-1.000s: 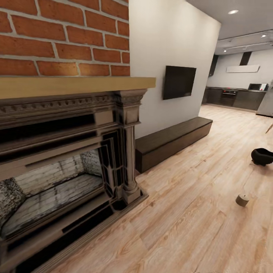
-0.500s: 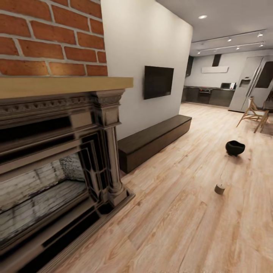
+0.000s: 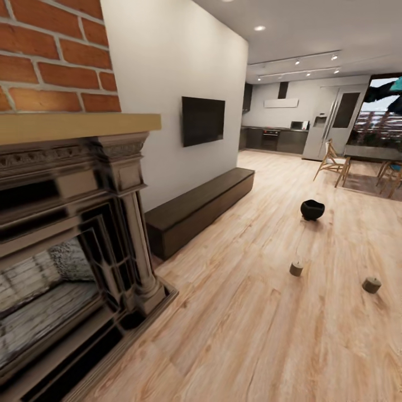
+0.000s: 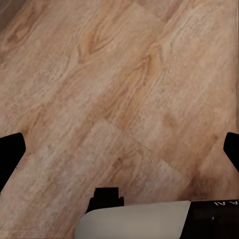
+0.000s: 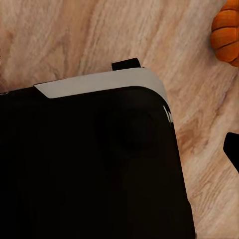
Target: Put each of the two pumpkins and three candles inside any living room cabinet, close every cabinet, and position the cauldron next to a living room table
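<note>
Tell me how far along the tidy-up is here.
Nothing is stowed. Two candles and the cauldron sit on open floor; a pumpkin lies there too. The cabinet looks closed. Everything remains.

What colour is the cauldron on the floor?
Black, seen best in the head view: the cauldron sits on the light wood floor beyond two candles.

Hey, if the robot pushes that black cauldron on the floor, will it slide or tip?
The cauldron looks squat and round-bellied, so it probably slides rather than tips. The smooth wood floor should let it glide, perhaps turning.
</note>
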Robot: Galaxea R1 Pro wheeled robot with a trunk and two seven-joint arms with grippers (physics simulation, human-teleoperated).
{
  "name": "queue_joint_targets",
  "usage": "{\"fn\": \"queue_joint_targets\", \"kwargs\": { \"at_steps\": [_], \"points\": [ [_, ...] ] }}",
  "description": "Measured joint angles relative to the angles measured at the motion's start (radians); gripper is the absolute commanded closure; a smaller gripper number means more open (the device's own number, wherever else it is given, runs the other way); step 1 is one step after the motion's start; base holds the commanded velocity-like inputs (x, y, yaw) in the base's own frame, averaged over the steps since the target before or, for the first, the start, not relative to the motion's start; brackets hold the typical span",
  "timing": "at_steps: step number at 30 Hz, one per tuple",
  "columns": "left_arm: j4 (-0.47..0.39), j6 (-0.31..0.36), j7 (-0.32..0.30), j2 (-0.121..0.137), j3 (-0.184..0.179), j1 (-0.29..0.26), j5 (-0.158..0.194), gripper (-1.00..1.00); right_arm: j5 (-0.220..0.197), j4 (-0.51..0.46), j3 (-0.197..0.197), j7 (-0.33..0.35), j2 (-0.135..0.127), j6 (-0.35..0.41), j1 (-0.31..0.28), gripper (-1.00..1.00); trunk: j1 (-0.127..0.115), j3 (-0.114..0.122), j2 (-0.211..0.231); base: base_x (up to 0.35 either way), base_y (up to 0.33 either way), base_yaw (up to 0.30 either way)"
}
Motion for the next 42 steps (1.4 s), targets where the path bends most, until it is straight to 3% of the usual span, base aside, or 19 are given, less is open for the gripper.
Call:
{"fn": "queue_joint_targets", "kwargs": {
  "at_steps": [9,22,42],
  "points": [
    [0.0,0.0,0.0,0.0,0.0,0.001,0.0,-1.0,0.0,0.0,0.0,0.0,0.002,0.0,0.0,-1.0,0.0,0.0,0.0,0.318,0.0,-0.075],
    [0.0,0.0,0.0,0.0,0.0,0.0,0.0,-1.0,0.0,0.0,0.0,0.0,0.001,0.0,0.0,-1.0,0.0,0.0,0.0,0.331,0.0,-0.24],
    [0.0,0.0,0.0,0.0,0.0,0.001,0.0,-1.0,0.0,0.0,0.0,0.0,0.003,0.0,0.0,-1.0,0.0,0.0,0.0,0.334,0.0,-0.013]
  ]
}}
